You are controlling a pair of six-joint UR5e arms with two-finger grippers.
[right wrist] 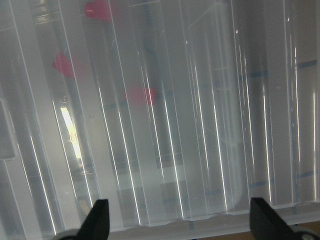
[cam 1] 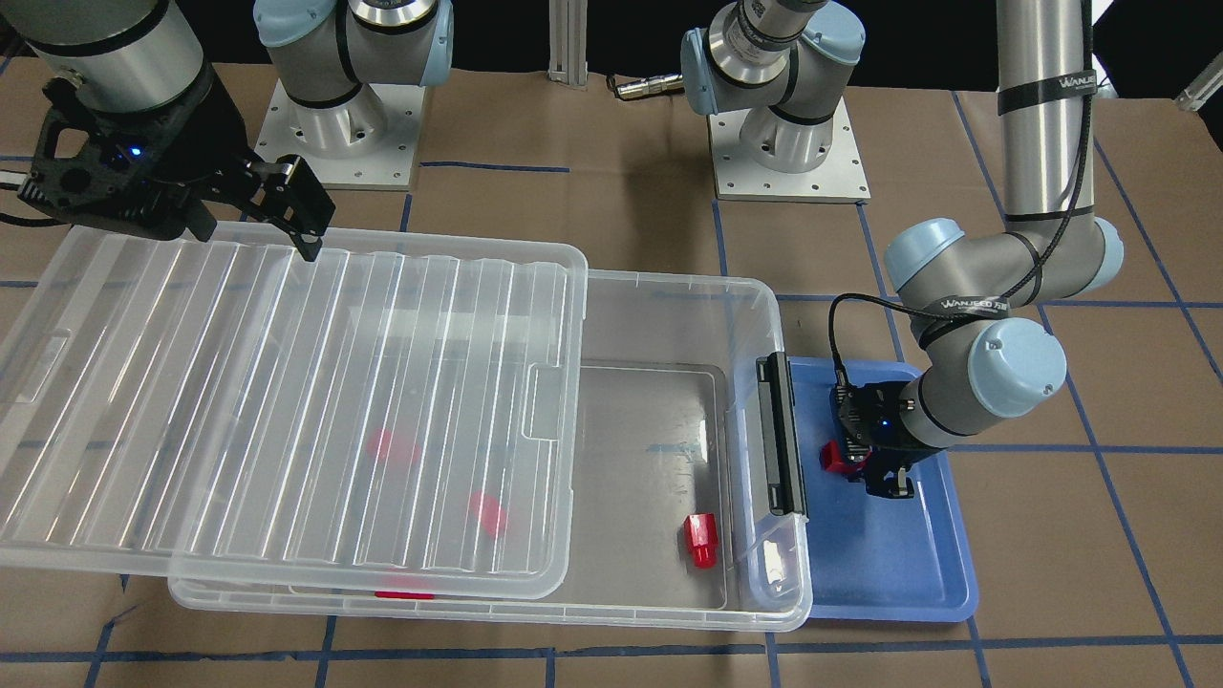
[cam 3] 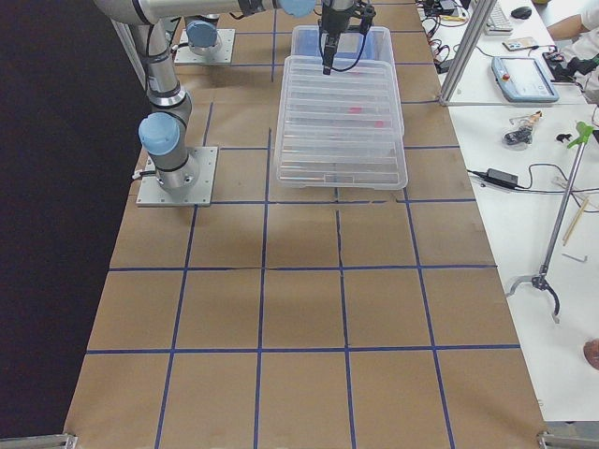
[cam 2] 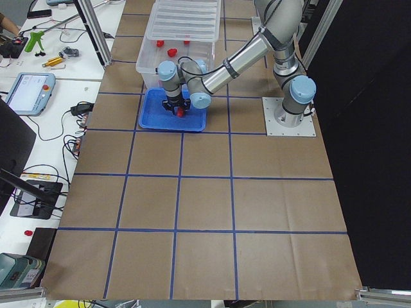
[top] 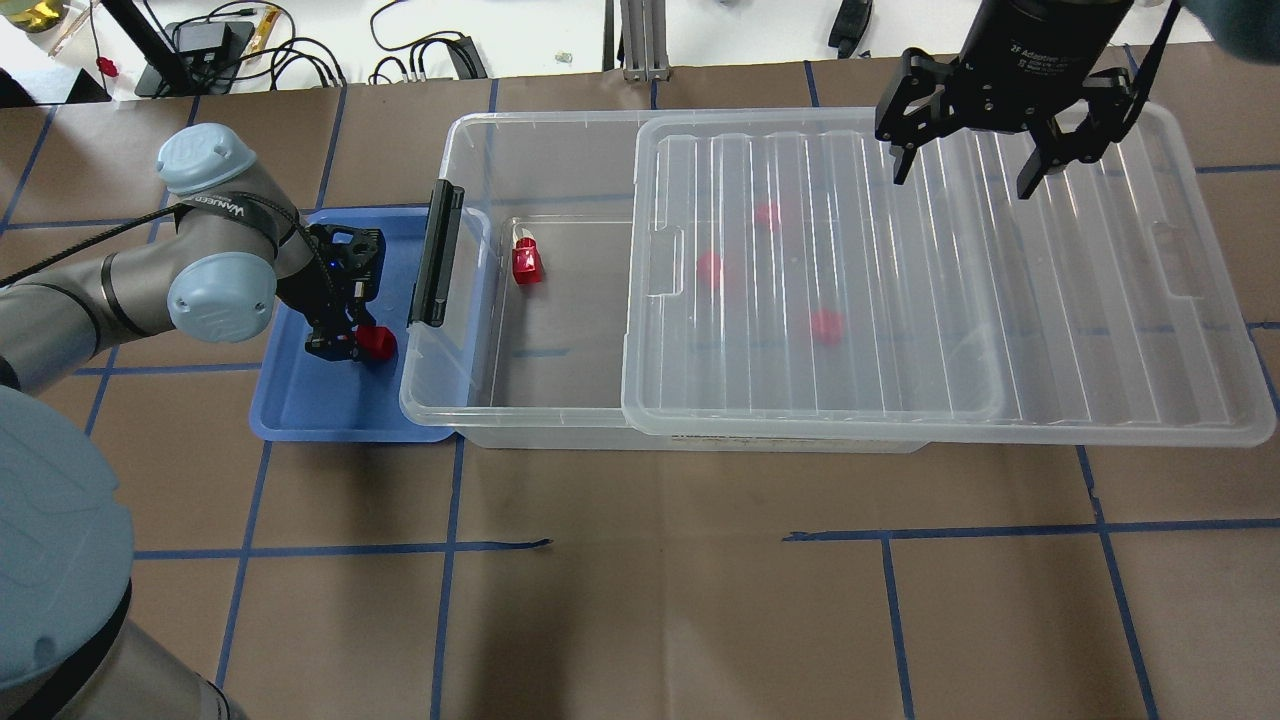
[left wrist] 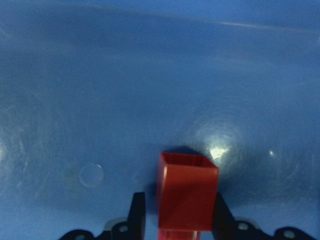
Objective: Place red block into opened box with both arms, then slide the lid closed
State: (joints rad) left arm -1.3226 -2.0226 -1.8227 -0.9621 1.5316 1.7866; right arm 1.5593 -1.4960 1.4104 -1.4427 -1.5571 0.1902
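Now the red block (left wrist: 187, 192) is being pinched in the tray (top: 300, 420) by the left gripper (top: 352, 345) — a lift into the box (top: 450, 390) is likely being called for — with the right gripper (top: 965, 180) held open over the lid (top: 900, 300).

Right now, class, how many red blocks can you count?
5. One block in the left gripper over the tray; one in the open end of the box; three blurred under the lid. More may be hidden.
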